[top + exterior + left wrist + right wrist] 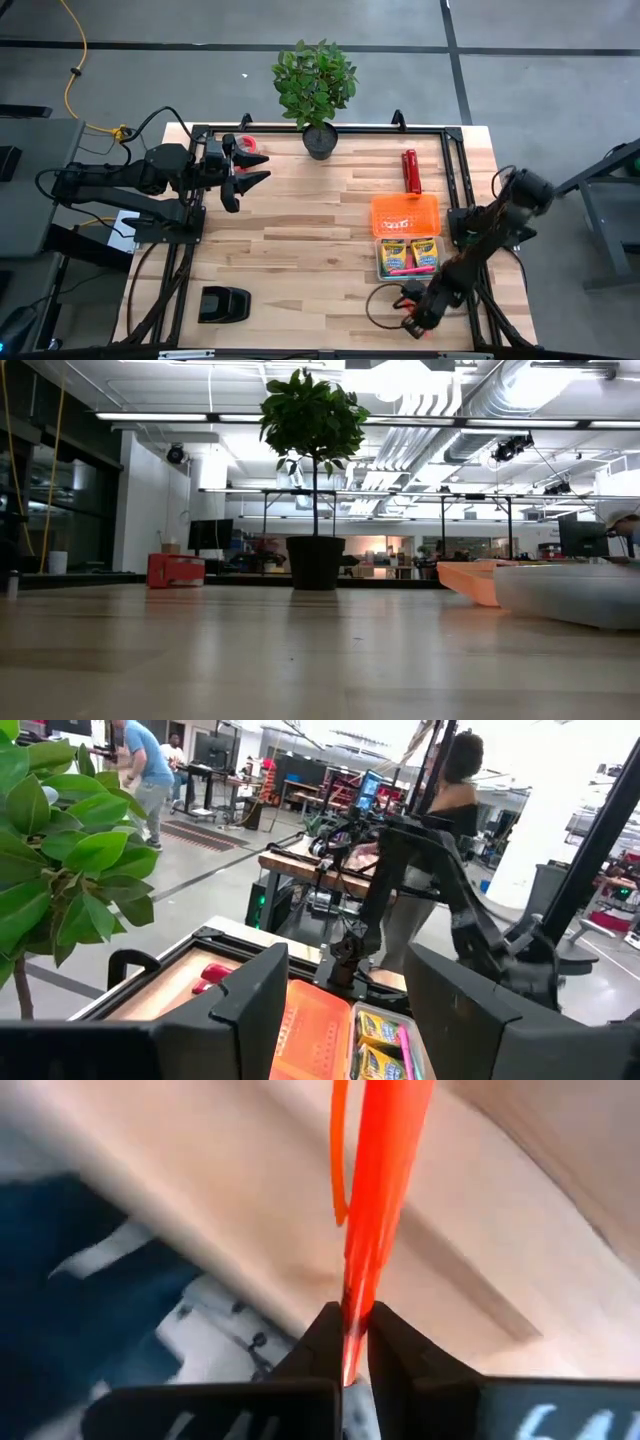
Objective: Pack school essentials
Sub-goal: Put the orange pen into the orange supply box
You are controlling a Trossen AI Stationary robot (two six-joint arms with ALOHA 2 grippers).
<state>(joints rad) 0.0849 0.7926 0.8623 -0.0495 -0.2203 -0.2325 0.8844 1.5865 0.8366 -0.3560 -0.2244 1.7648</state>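
Observation:
My right gripper [412, 322] is at the table's near right corner, shut on a thin red-orange marker [385, 1160] that is blurred in the right wrist view. A clear case [408, 257] on the table holds two yellow-and-green crayon boxes [394, 250] and a pink marker [405, 269]. Its orange lid [405, 213] lies flat just beyond it. Farther back, a red stapler [410, 172] lies on the wood. My left gripper [250, 172] hangs open and level above the far left of the table, holding nothing. My right gripper pinches the red-orange marker by one end [355, 1295] between its two fingers [320, 1340]. The marker runs on past the fingertips, in line with the fingers. The gripper slants down toward the table's near edge. Whether the marker's other end touches the wood I cannot tell.
A potted plant [320, 140] stands at the far middle, with a red tape roll [247, 145] near the far left. A black object [224, 303] sits at the near left. A dark loop of cord [383, 300] lies beside my right gripper. Bare wood fills the middle [300, 230].

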